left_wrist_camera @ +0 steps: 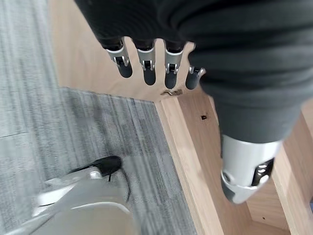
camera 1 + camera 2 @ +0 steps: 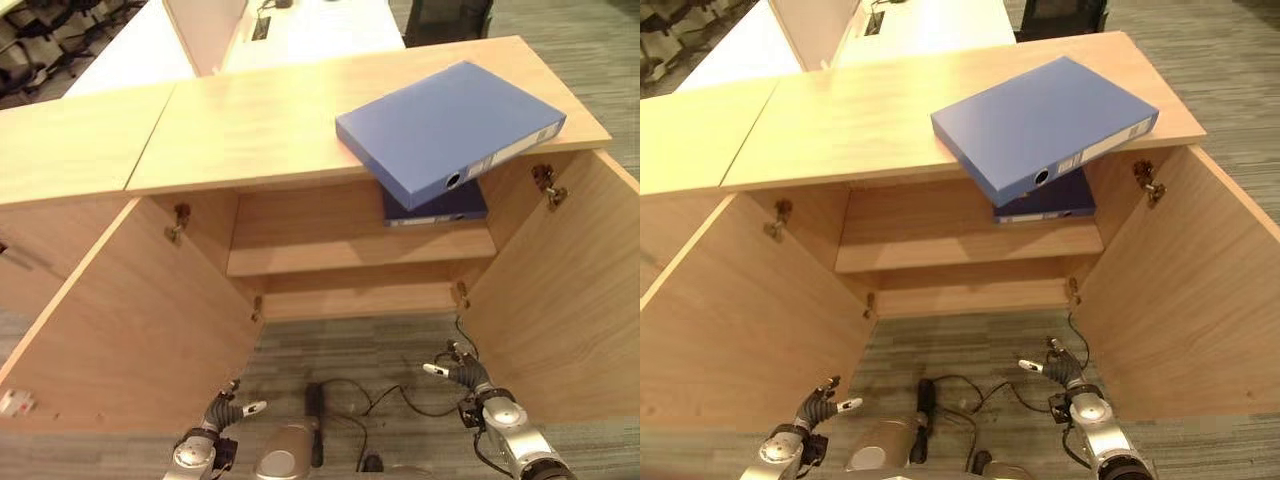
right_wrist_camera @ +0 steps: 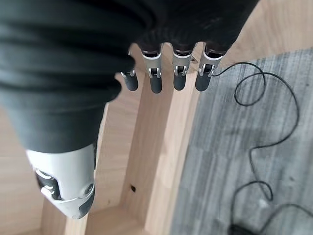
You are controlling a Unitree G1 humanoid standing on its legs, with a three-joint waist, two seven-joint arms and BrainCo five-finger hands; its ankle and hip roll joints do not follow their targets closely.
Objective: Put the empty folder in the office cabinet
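Both hands point(image 2: 228, 412) low, folder point(image 2: 450, 128) on cabinet point(image 2: 250, 120)

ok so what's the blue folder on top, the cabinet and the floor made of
The blue folder looks like plastic-covered board: an even matte blue skin, crisp edges and a ring hole in the spine. The cabinet appears to be laminated board: pale, uniform wood grain with a flat satin surface. The floor looks like low-pile carpet, grey with fine streaks.
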